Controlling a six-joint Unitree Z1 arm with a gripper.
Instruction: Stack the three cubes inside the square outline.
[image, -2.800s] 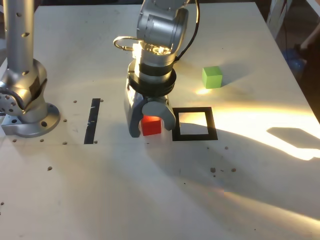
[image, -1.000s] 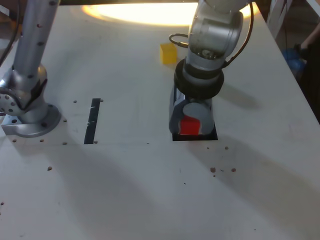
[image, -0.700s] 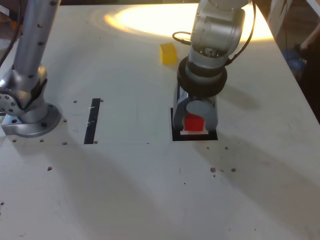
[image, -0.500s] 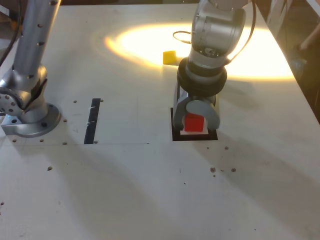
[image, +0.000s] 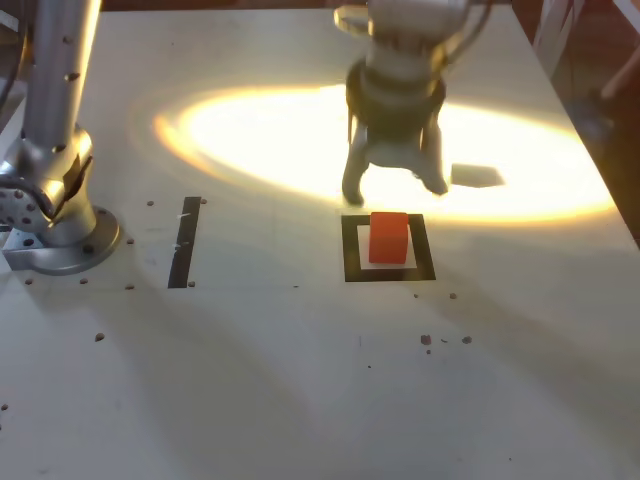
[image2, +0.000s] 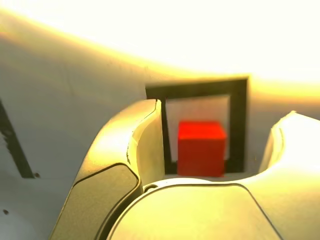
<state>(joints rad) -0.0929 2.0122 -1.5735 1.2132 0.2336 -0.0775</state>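
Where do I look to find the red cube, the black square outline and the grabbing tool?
Red cube (image: 388, 240): exterior view, front face.
Black square outline (image2: 239, 125): wrist view, around the red cube.
Tool (image: 395, 190): exterior view, between its fingertips.

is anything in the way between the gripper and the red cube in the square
Nothing visible stands between them: the open gripper hovers just beyond the red cube, and in the wrist view only bare table shows around the cube inside the black square.

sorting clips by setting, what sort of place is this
Probably a robotics lab or workshop: an arm with an open gripper hangs over a pale table pitted with small holes or marks, and a black tape square frames a red cube.
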